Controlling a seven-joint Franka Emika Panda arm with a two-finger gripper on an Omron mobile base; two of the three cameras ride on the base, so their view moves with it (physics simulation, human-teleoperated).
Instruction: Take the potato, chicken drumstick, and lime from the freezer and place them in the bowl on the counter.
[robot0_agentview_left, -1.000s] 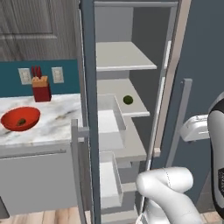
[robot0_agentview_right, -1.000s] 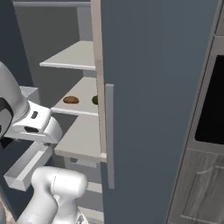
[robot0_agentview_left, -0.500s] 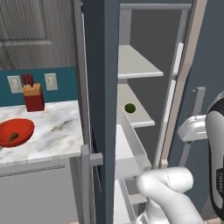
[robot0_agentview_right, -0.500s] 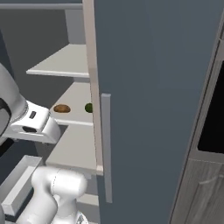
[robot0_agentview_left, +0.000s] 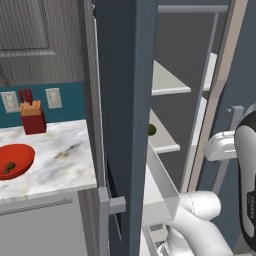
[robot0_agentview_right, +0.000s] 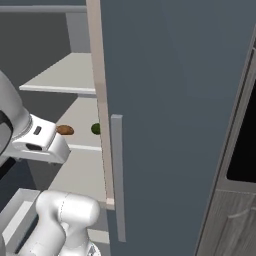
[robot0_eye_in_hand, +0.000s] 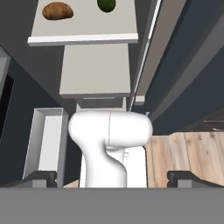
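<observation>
The freezer (robot0_agentview_left: 125, 100) stands open in front of me, with pale shelves inside. On its middle shelf (robot0_eye_in_hand: 83, 26) lie the dark green lime (robot0_eye_in_hand: 106, 4) and a brown oval lump that looks like the potato (robot0_eye_in_hand: 57, 11). Both show in the right base view too, lime (robot0_agentview_right: 95, 128) and potato (robot0_agentview_right: 65, 130); the lime (robot0_agentview_left: 151, 130) peeks past the door edge. The red bowl (robot0_agentview_left: 20, 152) sits on the marbled counter (robot0_agentview_left: 60, 152) at left, holding a small dark piece too small to identify as the chicken drumstick. My gripper (robot0_eye_in_hand: 114, 178) is open and empty, in front of the shelf.
A red knife block (robot0_agentview_left: 32, 117) and wall outlets stand behind the bowl. The freezer's right door (robot0_agentview_right: 175, 100) with its long handle (robot0_agentview_right: 117, 175) is close on my right. Pale drawers (robot0_agentview_left: 162, 192) jut out low in the freezer. A dark oven front (robot0_agentview_right: 245, 140) is at far right.
The whole picture has shifted: the base has driven closer to the freezer, so the bowl and counter slid left and the shelves loom larger. The gripper stays open.
</observation>
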